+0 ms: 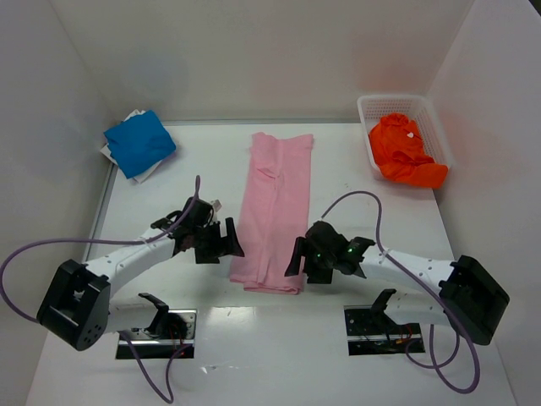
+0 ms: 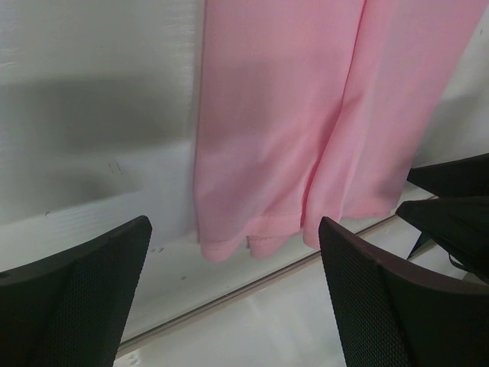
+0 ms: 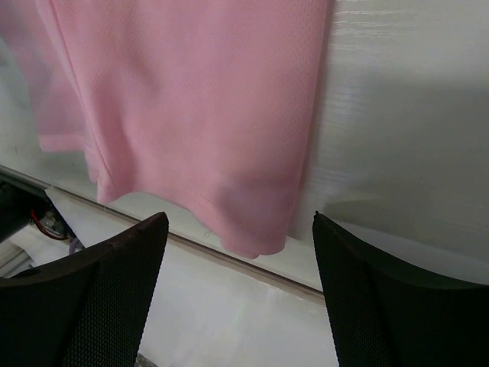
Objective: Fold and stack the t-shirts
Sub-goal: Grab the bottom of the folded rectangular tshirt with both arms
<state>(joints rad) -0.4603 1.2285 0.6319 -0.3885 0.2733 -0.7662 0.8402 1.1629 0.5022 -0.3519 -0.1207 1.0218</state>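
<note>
Two robot arms flank a light pink t-shirt (image 1: 275, 211), which lies as a long, narrow strip down the middle of the white table (image 1: 355, 169), already folded lengthwise. The left gripper (image 1: 221, 244) hangs just beside the near-left corner of the strip and the right gripper (image 1: 306, 262) just beside the near-right corner. Both pincers are spread wide and hold nothing.

Each wrist camera shows the near hem (image 2: 252, 229) lying flat just ahead of open fingers. The step in hand looks to be a crosswise fold, carrying this near end up towards the far one. To do it well, each pincer should probably take its own corner through all the layers, as a pinch on the top layer alone could let the lengthwise fold fall open. The two should then lift together and level, so the hem lands square.

At the far right a white mesh basket (image 1: 393, 100) holds a crumpled orange t-shirt (image 1: 404, 152), not yet folded. Its cloth spills over the basket's near rim. A folded blue t-shirt (image 1: 139, 142) sits at the far left, on something white.
</note>
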